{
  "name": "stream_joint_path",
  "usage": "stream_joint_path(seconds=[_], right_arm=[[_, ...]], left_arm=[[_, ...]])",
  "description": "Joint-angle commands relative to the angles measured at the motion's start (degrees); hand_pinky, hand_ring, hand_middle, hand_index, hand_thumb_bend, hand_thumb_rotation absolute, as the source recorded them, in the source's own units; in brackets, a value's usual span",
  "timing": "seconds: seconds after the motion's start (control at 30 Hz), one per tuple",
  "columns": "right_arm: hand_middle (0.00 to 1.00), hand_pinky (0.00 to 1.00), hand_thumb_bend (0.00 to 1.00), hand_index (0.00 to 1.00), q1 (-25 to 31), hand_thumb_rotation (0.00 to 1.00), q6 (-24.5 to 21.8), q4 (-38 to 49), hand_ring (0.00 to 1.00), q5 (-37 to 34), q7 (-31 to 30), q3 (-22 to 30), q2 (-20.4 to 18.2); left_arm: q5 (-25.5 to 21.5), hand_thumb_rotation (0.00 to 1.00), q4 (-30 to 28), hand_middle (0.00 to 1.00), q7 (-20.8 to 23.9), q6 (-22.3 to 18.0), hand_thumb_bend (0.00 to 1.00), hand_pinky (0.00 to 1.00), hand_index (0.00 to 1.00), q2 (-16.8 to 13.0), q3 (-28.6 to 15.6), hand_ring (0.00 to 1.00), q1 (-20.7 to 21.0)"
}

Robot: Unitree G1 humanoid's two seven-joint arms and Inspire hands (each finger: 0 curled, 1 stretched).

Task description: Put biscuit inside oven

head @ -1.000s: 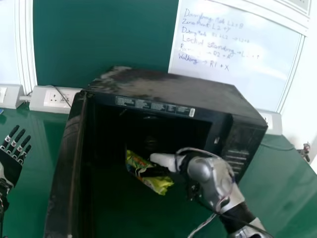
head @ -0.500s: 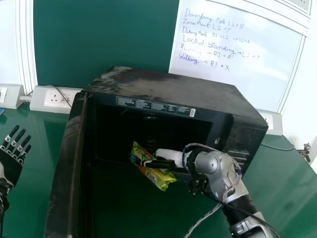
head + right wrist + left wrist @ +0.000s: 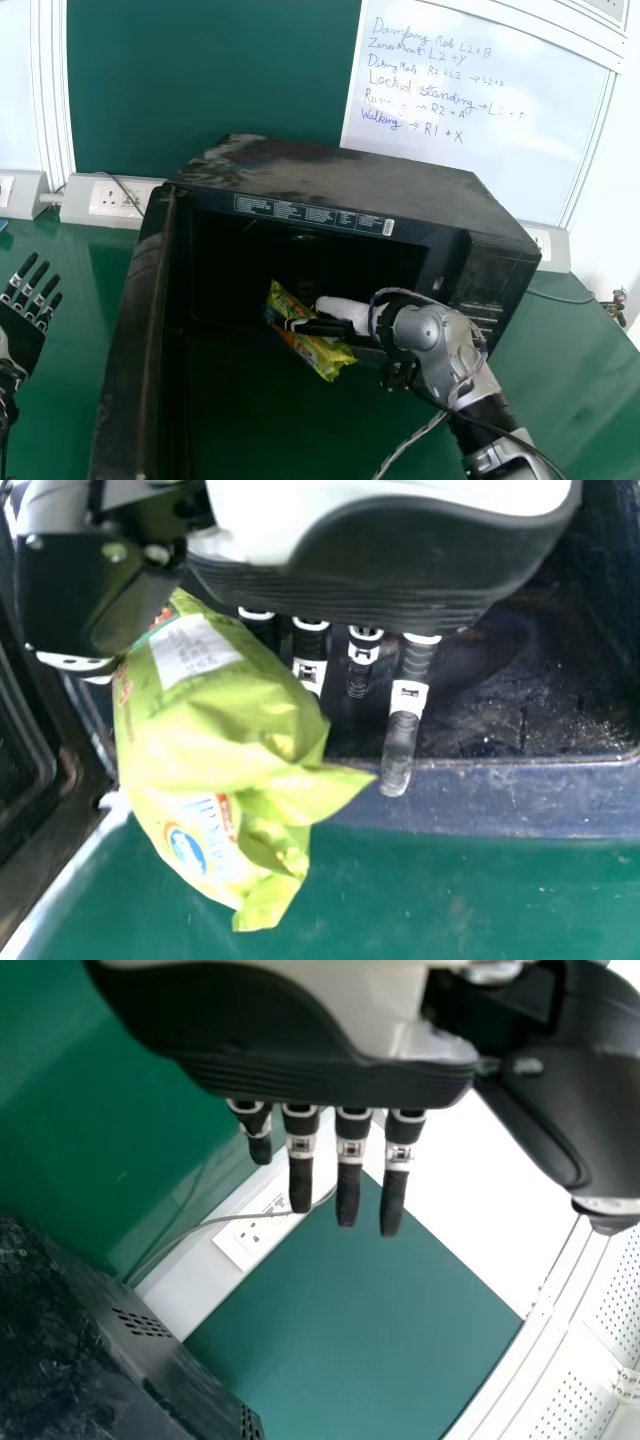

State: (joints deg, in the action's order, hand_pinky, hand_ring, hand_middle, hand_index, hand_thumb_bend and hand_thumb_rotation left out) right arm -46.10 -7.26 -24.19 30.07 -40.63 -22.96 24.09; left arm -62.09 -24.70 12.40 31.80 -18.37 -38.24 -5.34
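The right hand [image 3: 343, 312] is at the open front of the black microwave oven [image 3: 330, 178], its arm coming in from the lower right of the head view. It grips the green and yellow biscuit packet [image 3: 320, 354] between thumb and fingers; the right wrist view shows the thumb on one side of the wrapper and the fingers, fairly straight, on the other. The packet hangs tilted at the mouth of the oven, with one end toward the dark cavity and the other in front of the sill, above the green table [image 3: 575, 355]. Whether the packet touches the sill cannot be told. The oven door [image 3: 132, 340] stands wide open on the left of the opening, and a printed label strip [image 3: 310, 213] runs along the frame over the cavity. The left hand [image 3: 20, 338] is at the left edge of the head view, beyond the door and well apart from the packet, open, with its fingers straight and spread a little. Behind the oven are a dark green board [image 3: 210, 75] and a whiteboard [image 3: 480, 110] with handwriting, and a socket panel [image 3: 115, 197] is at the back of the table.
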Motion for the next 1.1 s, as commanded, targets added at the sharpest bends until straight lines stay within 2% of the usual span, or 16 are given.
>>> stream_joint_path(seconds=[0.0,0.13,0.27,0.3,0.33,0.37,0.47,0.53,0.6,0.67,0.77,0.97,1.07], right_arm=[[0.64,0.55,0.51,0.49,0.5,0.12,-3.1,1.8,0.63,1.6,3.4,0.3,-0.9],[0.64,0.51,0.51,0.49,0.9,0.12,-10.0,3.5,0.62,3.1,8.1,1.2,-3.8],[0.66,0.54,0.51,0.49,1.0,0.12,-14.2,3.4,0.65,2.1,15.1,3.5,-7.4],[0.65,0.52,0.51,0.49,1.0,0.12,-14.9,3.2,0.62,1.6,16.9,4.3,-8.3],[0.58,0.46,0.51,0.48,1.0,0.05,-15.4,3.0,0.56,1.1,18.4,4.9,-9.1],[0.56,0.45,0.52,0.47,0.7,0.03,-15.7,2.6,0.55,0.6,19.5,5.4,-9.8],[0.51,0.49,0.52,0.48,-0.6,0.00,-17.3,1.1,0.61,-0.8,22.6,7.1,-11.7],[0.53,0.50,0.52,0.48,-1.8,0.00,-17.2,-0.2,0.63,-1.8,23.4,7.7,-12.2],[0.53,0.44,0.52,0.47,-3.2,0.00,-17.3,-1.8,0.57,-2.0,24.1,7.6,-12.4],[0.54,0.46,0.52,0.47,-4.5,0.00,-17.2,-3.7,0.58,-2.0,25.0,7.5,-12.7],[0.52,0.45,0.52,0.47,-6.3,0.00,-16.6,-6.7,0.54,-2.4,26.8,7.6,-13.3],[0.53,0.50,0.52,0.46,-9.6,0.00,-14.1,-13.1,0.56,-3.6,30.2,7.8,-14.4],[0.52,0.48,0.52,0.45,-11.2,0.00,-13.3,-15.8,0.54,-3.9,31.1,7.7,-14.8]], left_arm=[[-0.5,0.21,-1.0,0.88,-0.1,0.0,0.49,0.95,0.82,-0.2,0.8,0.90,0.6],[-0.6,0.21,-0.9,0.90,-0.1,-0.1,0.50,0.98,0.84,-0.3,0.8,0.93,0.5],[-0.6,0.20,-1.1,0.91,0.1,-0.3,0.49,1.00,0.85,-0.1,0.9,0.94,0.5],[-0.5,0.20,-1.2,0.91,-0.1,-0.3,0.49,1.00,0.85,-0.1,1.0,0.94,0.4],[-0.3,0.21,-1.3,0.91,-0.1,-0.3,0.50,1.00,0.85,-0.2,1.1,0.95,0.3],[-0.1,0.21,-1.4,0.91,-0.2,-0.3,0.49,1.00,0.86,-0.3,1.2,0.95,0.2],[0.3,0.22,-1.5,0.93,-0.7,-0.4,0.48,1.00,0.89,-0.4,1.3,0.96,0.0],[0.4,0.23,-1.5,0.94,-1.1,-0.5,0.46,1.00,0.90,-0.4,1.4,0.97,-0.1],[0.5,0.24,-1.4,0.95,-1.4,-0.5,0.45,1.00,0.91,-0.4,1.4,0.98,-0.2],[0.9,0.25,-1.5,0.95,-1.0,-0.5,0.46,1.00,0.91,-0.3,1.5,0.98,-0.3],[0.9,0.26,-2.0,0.95,-0.5,-0.4,0.45,1.00,0.91,0.0,1.6,0.98,-0.2],[-0.4,0.27,-3.0,0.96,0.5,-0.1,0.43,1.00,0.94,0.4,1.5,0.98,-0.4],[-1.0,0.26,-3.7,0.96,0.5,-0.2,0.43,1.00,0.94,0.6,1.5,0.98,-0.7]])
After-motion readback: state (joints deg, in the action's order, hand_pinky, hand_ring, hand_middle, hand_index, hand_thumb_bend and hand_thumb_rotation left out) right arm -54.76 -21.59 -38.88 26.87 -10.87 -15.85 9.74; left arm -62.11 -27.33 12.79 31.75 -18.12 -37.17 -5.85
